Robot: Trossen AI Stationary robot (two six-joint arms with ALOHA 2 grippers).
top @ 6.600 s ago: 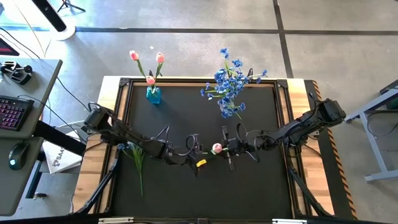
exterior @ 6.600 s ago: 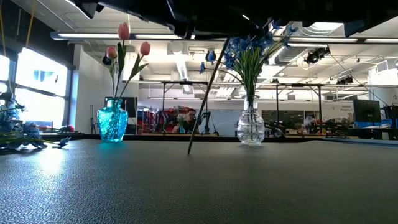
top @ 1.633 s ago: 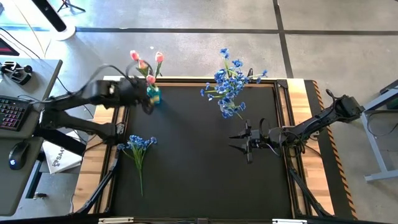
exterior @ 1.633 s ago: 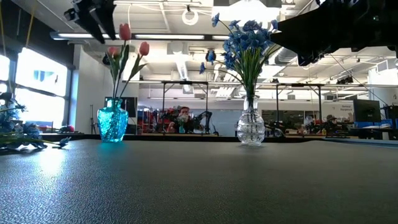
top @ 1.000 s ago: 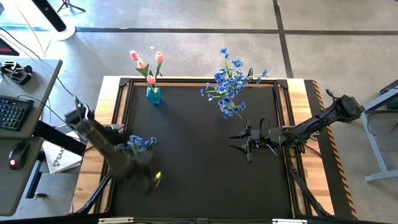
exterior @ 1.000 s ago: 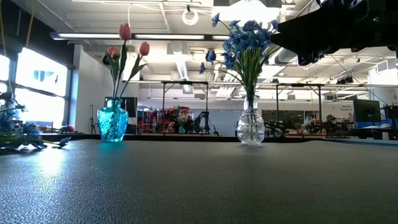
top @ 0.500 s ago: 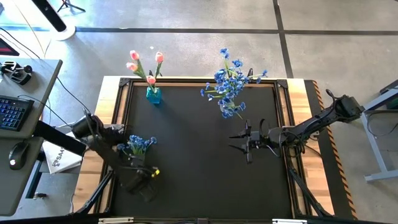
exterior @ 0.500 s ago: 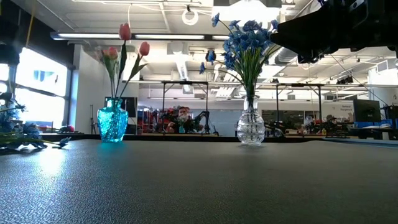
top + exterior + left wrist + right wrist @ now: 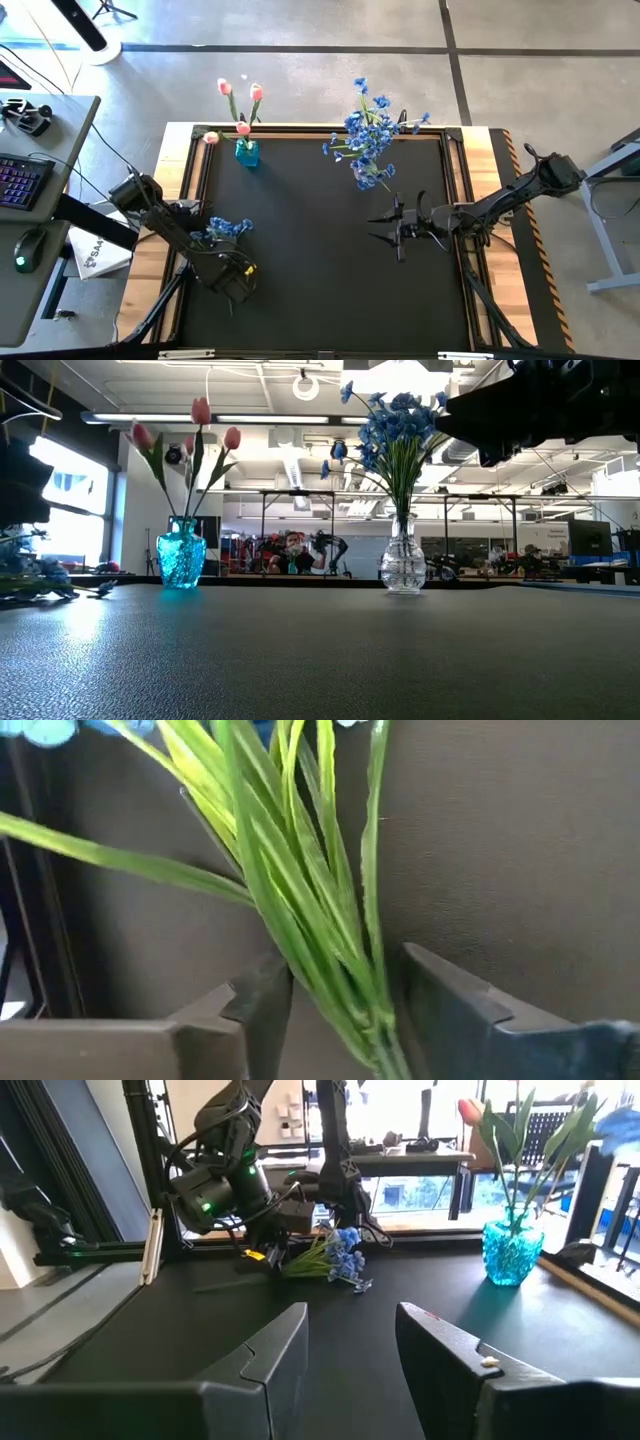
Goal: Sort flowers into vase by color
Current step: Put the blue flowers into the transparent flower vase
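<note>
Since the tulip handled moments ago is now seen standing with the other pink tulips (image 9: 237, 105) in the teal vase (image 9: 246, 152) at the worktop's (image 9: 320, 290) far left corner, that flower can be judged sorted. The left arm has swung back from the vase toward the near left side of the worktop, and the left pincer (image 9: 335, 1005) has been lowered over the last loose blue bunch (image 9: 222, 229), which lies flat there. Its fingers (image 9: 262, 1005) are spread on either side of the green stems (image 9: 300, 930), not yet closed on them. One blue bunch is judged left to be carried to the clear vase (image 9: 403, 558), where the other blue flowers (image 9: 370, 135) already stand. The right pincer (image 9: 392, 227) is held spread and empty above the worktop's middle right, waiting.
</note>
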